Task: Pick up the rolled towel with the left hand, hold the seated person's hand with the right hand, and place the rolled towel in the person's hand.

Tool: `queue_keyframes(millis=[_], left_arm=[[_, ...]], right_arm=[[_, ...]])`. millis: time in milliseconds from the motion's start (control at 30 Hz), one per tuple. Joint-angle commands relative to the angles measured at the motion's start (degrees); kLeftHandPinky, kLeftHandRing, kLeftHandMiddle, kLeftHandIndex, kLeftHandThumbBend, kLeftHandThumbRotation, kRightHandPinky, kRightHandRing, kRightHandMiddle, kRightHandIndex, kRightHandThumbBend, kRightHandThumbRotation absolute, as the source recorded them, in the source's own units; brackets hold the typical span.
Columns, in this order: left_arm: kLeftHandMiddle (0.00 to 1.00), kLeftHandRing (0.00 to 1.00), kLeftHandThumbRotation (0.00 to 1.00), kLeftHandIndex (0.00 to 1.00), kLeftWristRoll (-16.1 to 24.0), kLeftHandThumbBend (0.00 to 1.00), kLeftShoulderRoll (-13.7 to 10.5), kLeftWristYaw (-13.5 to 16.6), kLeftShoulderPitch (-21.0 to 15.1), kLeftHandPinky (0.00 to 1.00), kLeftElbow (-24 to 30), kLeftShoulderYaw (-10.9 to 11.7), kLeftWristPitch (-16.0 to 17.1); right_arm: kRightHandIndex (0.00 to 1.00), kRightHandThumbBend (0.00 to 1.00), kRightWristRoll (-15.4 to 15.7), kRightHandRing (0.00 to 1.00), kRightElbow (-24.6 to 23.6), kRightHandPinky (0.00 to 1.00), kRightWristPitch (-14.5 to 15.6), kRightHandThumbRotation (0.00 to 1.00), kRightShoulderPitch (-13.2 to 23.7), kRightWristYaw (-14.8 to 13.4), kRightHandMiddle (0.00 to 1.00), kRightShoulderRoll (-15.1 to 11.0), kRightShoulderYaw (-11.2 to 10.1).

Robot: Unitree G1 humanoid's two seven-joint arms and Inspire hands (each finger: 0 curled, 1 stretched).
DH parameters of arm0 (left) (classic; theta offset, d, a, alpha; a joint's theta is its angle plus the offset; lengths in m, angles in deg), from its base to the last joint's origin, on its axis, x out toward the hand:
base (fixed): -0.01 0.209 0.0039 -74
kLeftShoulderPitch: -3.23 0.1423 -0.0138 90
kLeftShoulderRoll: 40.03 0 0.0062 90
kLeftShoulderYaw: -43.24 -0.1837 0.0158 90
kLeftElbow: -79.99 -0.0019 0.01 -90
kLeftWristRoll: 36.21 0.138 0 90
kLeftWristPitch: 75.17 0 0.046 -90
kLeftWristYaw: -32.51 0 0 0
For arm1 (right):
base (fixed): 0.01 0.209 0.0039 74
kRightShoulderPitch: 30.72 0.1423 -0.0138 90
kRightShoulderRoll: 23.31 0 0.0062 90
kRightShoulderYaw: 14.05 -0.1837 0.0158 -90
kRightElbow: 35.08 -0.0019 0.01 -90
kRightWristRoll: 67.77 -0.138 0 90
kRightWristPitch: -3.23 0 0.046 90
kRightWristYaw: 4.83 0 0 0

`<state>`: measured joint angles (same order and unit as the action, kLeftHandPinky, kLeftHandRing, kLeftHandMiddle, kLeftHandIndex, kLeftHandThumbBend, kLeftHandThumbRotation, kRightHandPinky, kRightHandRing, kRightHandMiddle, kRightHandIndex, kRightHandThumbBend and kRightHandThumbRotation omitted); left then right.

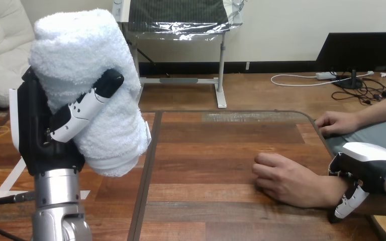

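The left hand [55, 135] grips the towel [90, 65], raised by the table's [206, 150] left edge. The right hand's [364, 170] fingers curl round the person's wrist [331, 193], with bare tabletop between.

Left hand [40, 135]: its fingers on the far side of the towel [88, 65] were hidden.
Right hand [369, 155]: partly hidden behind the person's wrist [326, 193]; its forearm was cut off at the right edge.
Person's farther hand [338, 123]: its arm was cut off at the right edge.
Table [221, 150]: its near edge was cut off.
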<state>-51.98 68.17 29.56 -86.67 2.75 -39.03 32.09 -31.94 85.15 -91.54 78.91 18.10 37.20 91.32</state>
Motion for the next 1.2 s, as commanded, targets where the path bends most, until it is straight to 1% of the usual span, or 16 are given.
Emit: queue_keyframes(millis=[0, 200, 367, 567, 733, 1033, 1167], left_arm=[[0.31, 0.24, 0.00, 0.37, 0.16, 0.48, 0.53, 0.24, -2.06, 0.18, 2.06, -0.46, 0.85], [0.31, 0.24, 0.00, 0.37, 0.36, 0.49, 0.41, 0.10, -2.07, 0.18, 1.79, -0.41, 1.25], [0.31, 0.24, 0.00, 0.37, 0.18, 0.49, 0.39, 0.01, -2.04, 0.18, 1.86, -0.41, 1.15], [0.31, 0.24, 0.00, 0.37, 0.13, 0.49, 0.39, -0.01, -2.04, 0.18, 1.89, -0.43, 1.12], [0.31, 0.24, 0.00, 0.37, 0.02, 0.49, 0.40, -0.07, -2.06, 0.18, 1.88, -0.44, 1.09], [0.31, 0.24, 0.00, 0.37, -0.18, 0.48, 0.49, -0.03, -2.00, 0.18, 2.03, -0.56, 0.75], [0.31, 0.24, 0.00, 0.37, 0.00, 0.47, 0.49, 0.08, -1.96, 0.18, 2.12, -0.64, 0.58]], right_arm=[[0.44, 0.88, -0.23, 0.39, 1.21, 0.27, 0.47, 0.00, -2.63, 0.49, 0.48, 0.37, 1.10], [0.43, 0.89, -0.25, 0.37, 0.95, 0.26, -0.09, 0.00, -2.90, -0.26, 0.46, 0.28, 0.97], [0.43, 0.90, -0.03, 0.37, 0.52, 0.25, 0.89, 0.00, -2.82, 0.12, 0.46, 0.34, 1.09], [0.44, 0.89, -0.10, 0.38, 0.59, 0.26, 0.97, 0.00, -2.77, -0.26, 0.47, 0.35, 1.00], [0.44, 0.88, -0.26, 0.35, 0.50, 0.24, 0.97, 0.00, -2.65, -0.25, 0.44, 0.23, 0.86], [0.42, 0.88, -1.32, 0.30, -0.10, 0.20, 0.47, 0.00, -2.40, -0.02, 0.39, -0.26, -0.01], [0.40, 0.89, -1.78, 0.31, -0.31, 0.21, 0.09, 0.00, -2.34, -0.52, 0.40, -0.53, -0.61]])
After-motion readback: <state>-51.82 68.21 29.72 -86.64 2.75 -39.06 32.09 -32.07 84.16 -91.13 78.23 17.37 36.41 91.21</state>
